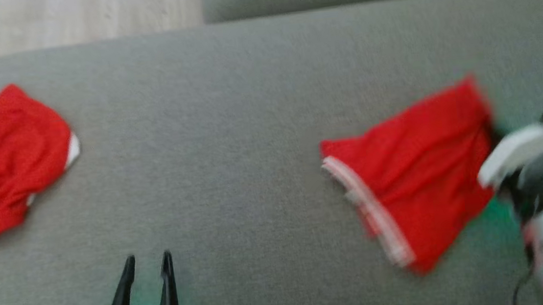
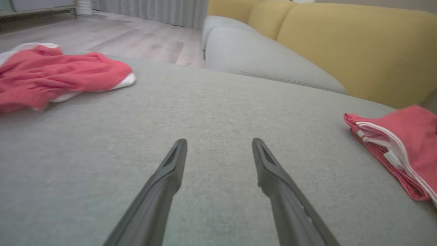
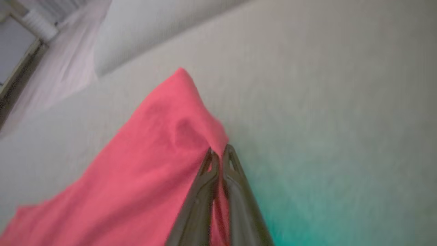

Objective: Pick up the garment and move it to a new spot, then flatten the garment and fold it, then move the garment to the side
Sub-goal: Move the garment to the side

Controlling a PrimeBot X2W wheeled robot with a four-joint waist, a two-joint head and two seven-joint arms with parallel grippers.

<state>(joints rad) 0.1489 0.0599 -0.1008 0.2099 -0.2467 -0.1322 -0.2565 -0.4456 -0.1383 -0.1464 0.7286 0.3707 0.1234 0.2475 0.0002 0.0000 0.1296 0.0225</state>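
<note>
Two red pieces lie on the grey cushion (image 1: 230,126). The one that counts, I'd say, is the garment (image 1: 415,169) at the right of the head view, since the right gripper (image 3: 218,152) has its fingers pressed together on a pinch of its edge. The left gripper (image 1: 147,261) hangs at the lower left over bare cushion, fingers apart, holding nothing.

In the left wrist view the garment's near edge shows stacked layers with white trim, so to me it looks folded. If so, flattening and folding are done, and what is left is carrying it to the side and letting go. I can't rule out that this is the first pick-up instead.

The cloth is thin, matte and limp, rising to a peak where it is pinched. Lifted by one edge, it would likely sag and could come unfolded. The cushion is a coarse grey weave with rounded edges. The red heap (image 1: 6,156) at the left of the frame is crumpled, with white patches.
</note>
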